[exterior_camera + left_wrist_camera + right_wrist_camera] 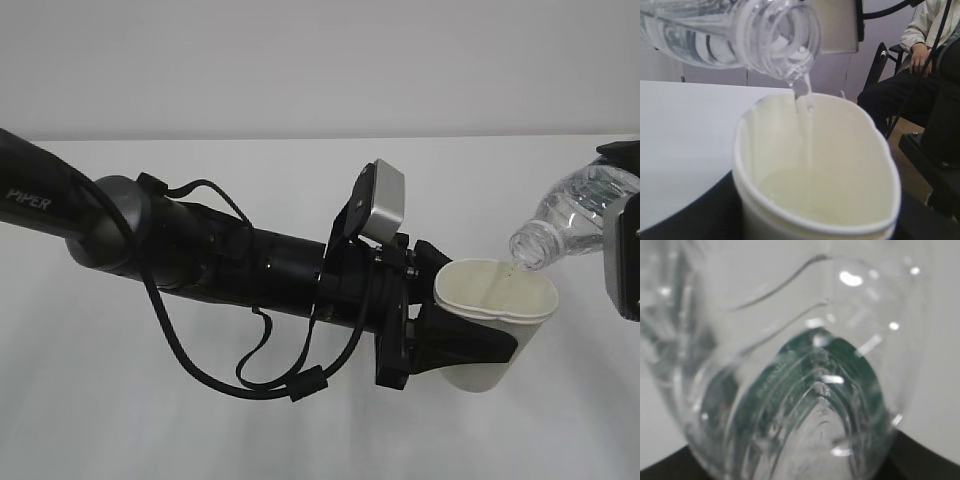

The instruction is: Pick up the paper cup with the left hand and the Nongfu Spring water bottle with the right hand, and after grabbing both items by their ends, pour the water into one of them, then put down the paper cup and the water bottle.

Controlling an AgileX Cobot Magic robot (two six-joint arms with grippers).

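Cup (497,325) gripped in left pincer (470,345), squeezed oval. Bottle (565,215) clamped by right pincer (625,250), tipped above cup. Water was being poured; set-down left.

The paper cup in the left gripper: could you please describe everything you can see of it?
The paper cup is small, cream-white and tapered, with a rolled rim squeezed into an oval. The left gripper clamps its side wall and holds it roughly upright above the white table, clear of it. Its pale yellowish inside holds a shallow pool of water. The water bottle, tilted mouth-down over the rim without visibly touching it, sends a thin stream into it.
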